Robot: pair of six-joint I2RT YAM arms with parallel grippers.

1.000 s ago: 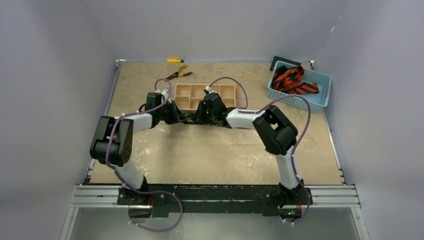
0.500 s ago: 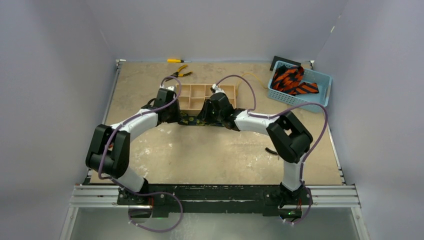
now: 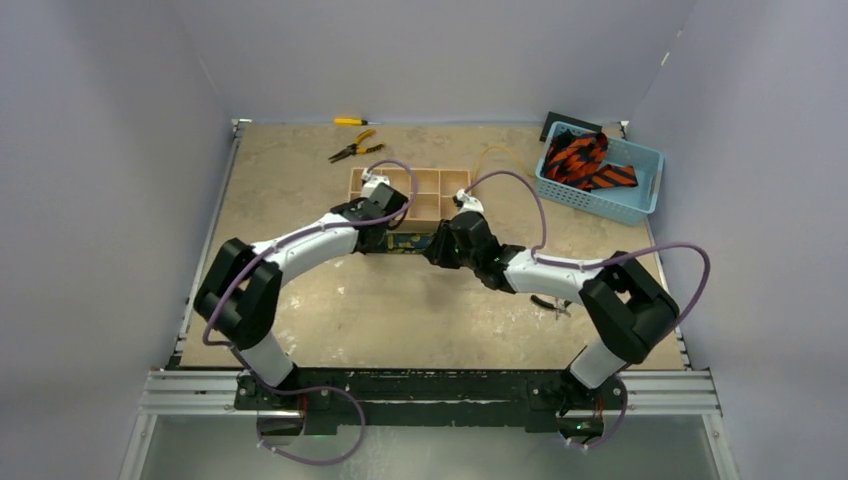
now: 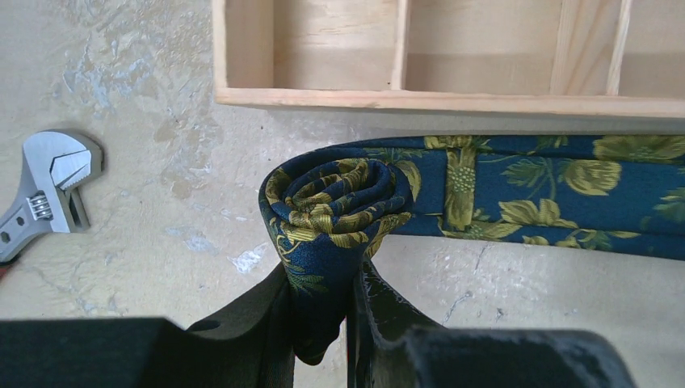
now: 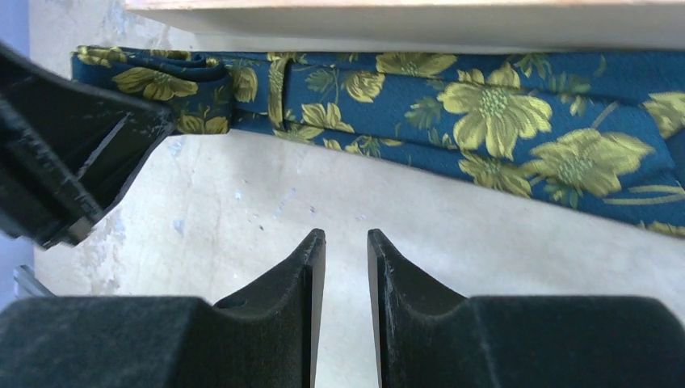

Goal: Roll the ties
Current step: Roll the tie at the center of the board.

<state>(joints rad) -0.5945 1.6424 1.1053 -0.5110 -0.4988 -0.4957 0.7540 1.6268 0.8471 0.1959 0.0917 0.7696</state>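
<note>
The left pincer (image 4: 323, 319) is clamped on the rolled end of the navy tie (image 5: 501, 113). The right pincer (image 5: 343, 259) hovers just beside the flat length, jaws barely parted and holding nothing. On the desk (image 4: 121, 121), the orange-and-black ties (image 3: 580, 160) wait in the blue basket (image 3: 640, 195) at the far right corner, well apart. The gold-flowered navy tie lies along the near wall of the wooden tray (image 4: 420, 99). To roll well, I would turn the left wrist towards the unrolled length and use the right pincer to press the fabric flat and straight ahead of the roll (image 4: 335, 194), so the layers stack evenly and do not cone out. The grip should be firm enough that the coil cannot spring loose. The keeper loop (image 4: 459, 182), just beside the roll, may bunch, so ease over it.
</note>
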